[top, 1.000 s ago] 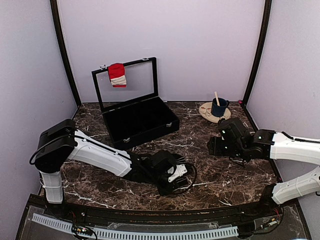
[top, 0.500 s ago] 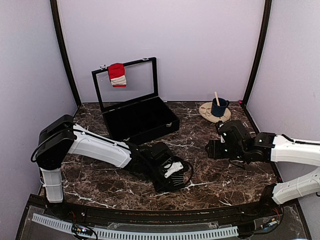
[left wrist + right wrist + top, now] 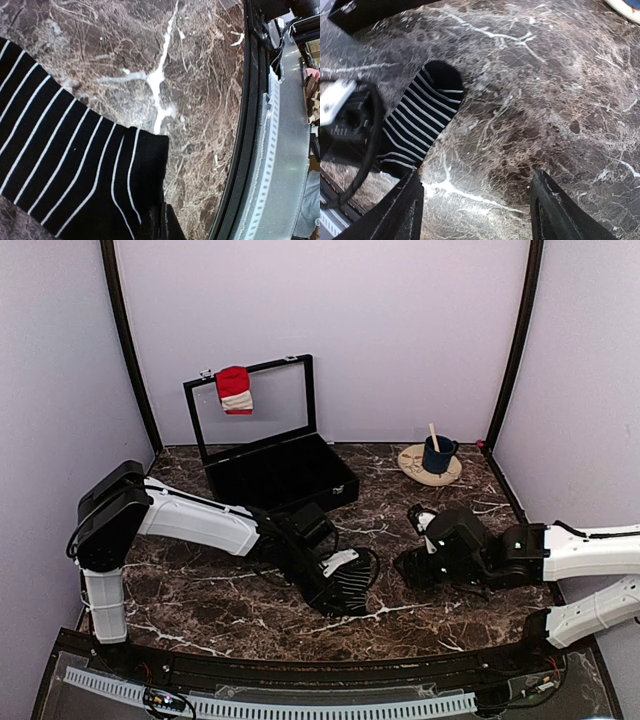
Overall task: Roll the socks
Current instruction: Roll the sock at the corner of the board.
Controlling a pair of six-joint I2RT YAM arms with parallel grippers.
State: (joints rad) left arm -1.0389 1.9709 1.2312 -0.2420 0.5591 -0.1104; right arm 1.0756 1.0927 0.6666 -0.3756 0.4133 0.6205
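Within the last second the left gripper [image 3: 338, 590] has pulled back a little to the left and away from the near edge, while the right gripper [image 3: 410, 565] has moved left and nearer, closing the gap between them.

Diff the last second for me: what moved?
The right gripper swung left and nearer, toward the striped sock, jaws open. The left gripper edged left and farther over that sock. No visible grasp or release. The red sock, black case and mug stayed put.
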